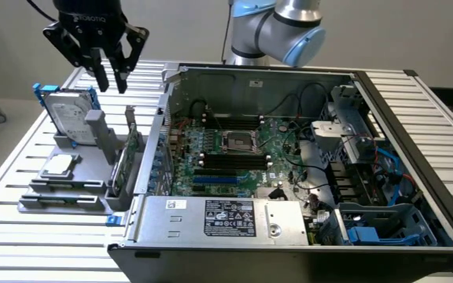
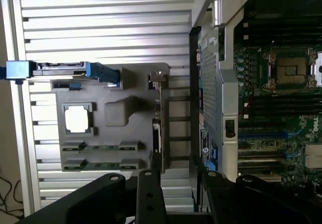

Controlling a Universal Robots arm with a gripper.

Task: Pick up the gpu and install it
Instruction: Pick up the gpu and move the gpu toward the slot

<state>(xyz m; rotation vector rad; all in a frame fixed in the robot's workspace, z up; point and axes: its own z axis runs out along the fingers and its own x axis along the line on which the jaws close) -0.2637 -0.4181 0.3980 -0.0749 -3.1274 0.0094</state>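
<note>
Overhead, the end effector (image 1: 111, 87) hangs in the upper left of the exterior view, fingers apart with nothing between them. Below it, at the left of the frame, the gpu (image 1: 130, 154) stands on edge in a grey holder (image 1: 61, 203) on the slatted counter (image 1: 45, 242), just beside the wall of the open computer case (image 1: 235, 79).

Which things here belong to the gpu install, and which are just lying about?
Belongs to the job: gpu, standing on edge in the grey holder; gripper over the holder, fingers open and empty; open computer case with its motherboard.
Just lying about: hard drive, processor chip, memory sticks.
</note>
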